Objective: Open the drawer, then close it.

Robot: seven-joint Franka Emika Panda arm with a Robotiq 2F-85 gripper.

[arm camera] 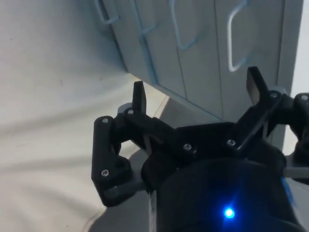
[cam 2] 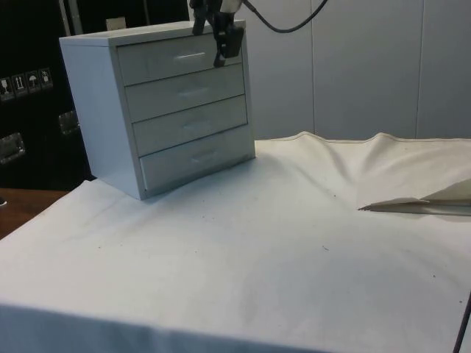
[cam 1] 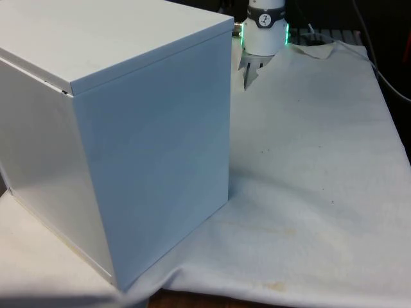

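While I watch from my remote station, the black end effector (cam 2: 223,45) hangs in the air just in front of the top drawer (cam 2: 180,59) of a pale grey chest of drawers (cam 2: 103,118), up near the chest's upper corner on the side nearer the white wall panels (cam 2: 368,66). From the wrist camera I see the end effector (arm camera: 198,94) with its two fingers (arm camera: 139,96) spread wide apart and nothing between them. They point toward the drawer fronts without touching any of them.

From the side camera the chest shows four drawers stacked one above another, each with a slim pale handle (cam 2: 190,56) across its middle. All four fronts sit flush with the frame, so every drawer is closed, the top one included. The wrist camera shows those looped handles (arm camera: 232,43) standing out from the fronts, with one just beyond the fingers.

The chest stands on the tabletop (cam 2: 243,250), which is covered with a white cloth (cam 2: 294,220). The cloth lies mostly flat, with raised folds and wrinkles along the edge by the wall panels.

From the front camera the chest (cam 1: 128,141) turns its plain back and side to me and takes up the front view's left. Past its upper corner I can see part of the white arm (cam 1: 264,29), with the cloth (cam 1: 321,160) stretching away on the front view's right.
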